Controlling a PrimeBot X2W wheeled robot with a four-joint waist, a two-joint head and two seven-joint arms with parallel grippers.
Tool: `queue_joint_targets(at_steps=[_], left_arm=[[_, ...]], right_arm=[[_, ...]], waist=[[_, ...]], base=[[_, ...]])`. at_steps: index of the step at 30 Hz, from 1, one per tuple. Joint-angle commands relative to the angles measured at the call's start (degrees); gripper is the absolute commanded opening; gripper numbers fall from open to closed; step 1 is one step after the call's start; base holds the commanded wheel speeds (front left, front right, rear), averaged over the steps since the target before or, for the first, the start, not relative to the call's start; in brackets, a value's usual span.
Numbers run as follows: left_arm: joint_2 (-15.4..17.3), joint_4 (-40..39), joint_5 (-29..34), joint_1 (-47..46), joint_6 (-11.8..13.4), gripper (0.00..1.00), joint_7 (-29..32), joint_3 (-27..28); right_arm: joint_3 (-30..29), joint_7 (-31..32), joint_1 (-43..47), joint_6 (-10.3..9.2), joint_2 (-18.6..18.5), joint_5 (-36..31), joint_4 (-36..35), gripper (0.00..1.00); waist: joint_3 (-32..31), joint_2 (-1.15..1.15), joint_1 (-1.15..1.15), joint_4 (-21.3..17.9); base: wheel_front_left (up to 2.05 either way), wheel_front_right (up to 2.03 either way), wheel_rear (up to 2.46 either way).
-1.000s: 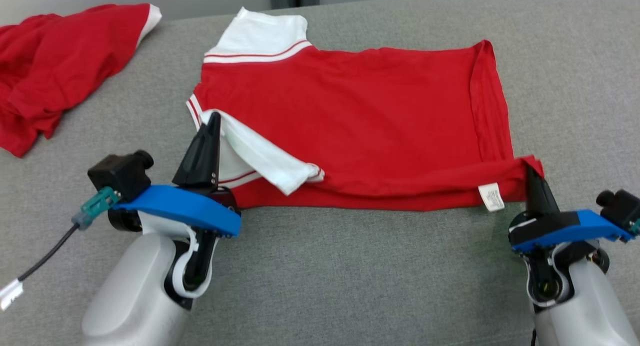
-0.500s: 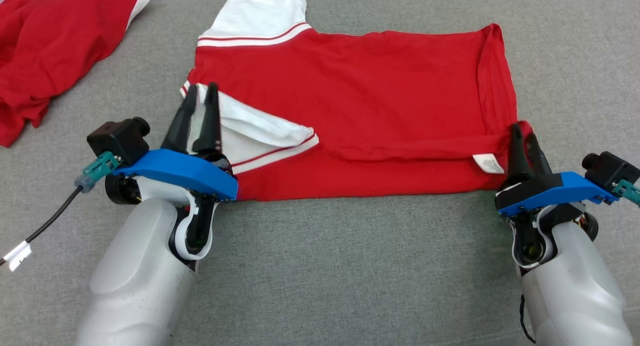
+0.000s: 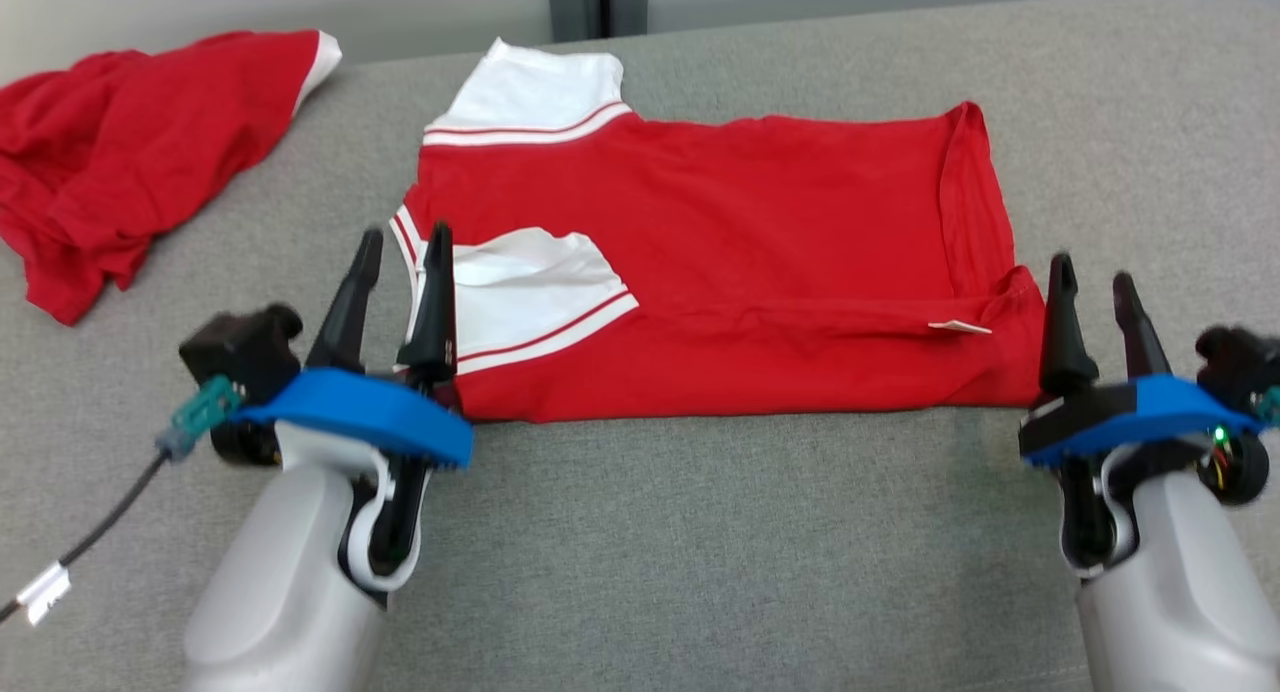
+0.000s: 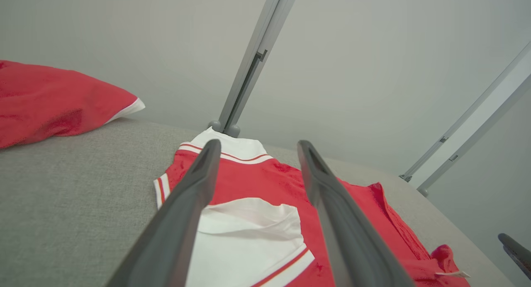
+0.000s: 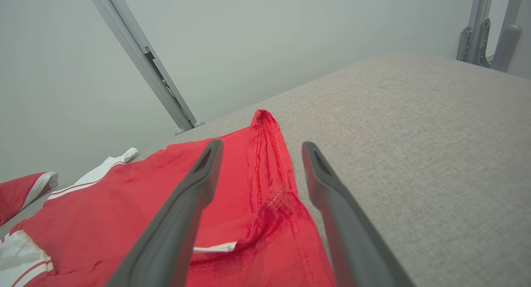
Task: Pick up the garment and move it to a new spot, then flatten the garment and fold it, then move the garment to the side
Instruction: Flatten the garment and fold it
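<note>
the garment (image 3: 720, 262), a red shirt with white, red-striped sleeves, is lying spread across the middle of the grey desk (image 3: 700, 552), hem toward the robot's right. its near edge is lying doubled over onto the body, forming a long fold along the front. the near white sleeve (image 3: 530, 287) is lying folded inward on the red cloth; the far sleeve (image 3: 535, 87) is lying flat at the back left. a white label (image 3: 958, 326) is showing near the front right corner.

the left gripper (image 3: 404, 232) is hovering at the garment's near left corner, its fingers (image 3: 433, 292) standing spread apart and gripping nothing; whether they are touching the cloth cannot be told. the right gripper (image 3: 1090, 269) is sitting just beside the near right corner, its fingers (image 3: 1062, 322) likewise spread wide and holding nothing.

a second red garment (image 3: 130, 142) is lying crumpled at the desk's far left, well apart from the first. a cable (image 3: 100, 517) is hanging from the left wrist. a grey post (image 3: 597, 2) is standing against the wall behind the desk.
</note>
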Motion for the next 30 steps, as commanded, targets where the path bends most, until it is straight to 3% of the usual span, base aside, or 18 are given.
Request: queue_joint_targets(at_steps=[1, 5, 16, 23, 25, 26, 27, 30], left_arm=[[1.1, 0.3, 0.6, 2.6, 0.0, 1.00, 0.0, -0.6], [2.1, 1.0, 0.1, 5.8, 1.0, 1.00, 2.0, -0.8], [3.2, 2.6, -4.5, 12.4, 7.5, 1.00, 15.2, -0.2], [2.8, 3.7, -6.4, 10.8, 8.9, 1.00, 17.3, 0.8], [2.5, 4.0, -7.1, 10.6, 8.7, 0.78, 17.4, 1.3], [2.3, 4.1, -7.5, 10.6, 8.5, 0.59, 17.3, 1.5], [2.2, 4.3, -7.9, 10.5, 8.4, 0.46, 17.2, 1.7], [2.0, 4.6, -8.4, 9.9, 8.0, 0.17, 17.4, 1.6]], right_arm=[[-0.5, -0.3, 3.3, 0.03, -0.1, -2.1, -1.9, 1.00], [-1.1, -0.3, 7.2, 0.03, -0.1, -5.0, -4.1, 1.00], [0.0, 2.6, 14.9, 0.03, -0.1, -4.5, -9.2, 1.00], [1.4, 3.5, 15.0, 0.03, -0.1, -3.8, -11.2, 1.00], [1.7, 3.6, 15.0, 0.03, -0.1, -3.7, -11.4, 1.00], [1.8, 3.6, 15.0, 0.03, -0.1, -3.7, -11.4, 1.00], [1.8, 3.7, 15.0, 0.03, -0.1, -3.6, -11.3, 1.00], [2.0, 3.8, 14.9, 0.03, -0.1, -3.4, -10.6, 1.00]], waist=[[-1.4, 0.00, 0.00, 0.0], [-3.1, 0.00, 0.00, 0.3], [-4.3, 0.00, 0.00, -0.4], [-2.2, 0.00, 0.00, -1.9], [-1.7, 0.00, 0.00, -2.1], [-1.5, 0.00, 0.00, -2.2], [-1.4, 0.00, 0.00, -2.3], [-1.0, 0.00, 0.00, -2.2]], base=[[0.00, 0.00, 0.00], [0.00, 0.00, 0.00], [0.00, 0.00, 0.00], [0.00, 0.00, 0.00], [0.00, 0.00, 0.00], [0.00, 0.00, 0.00], [0.00, 0.00, 0.00], [0.00, 0.00, 0.00]])
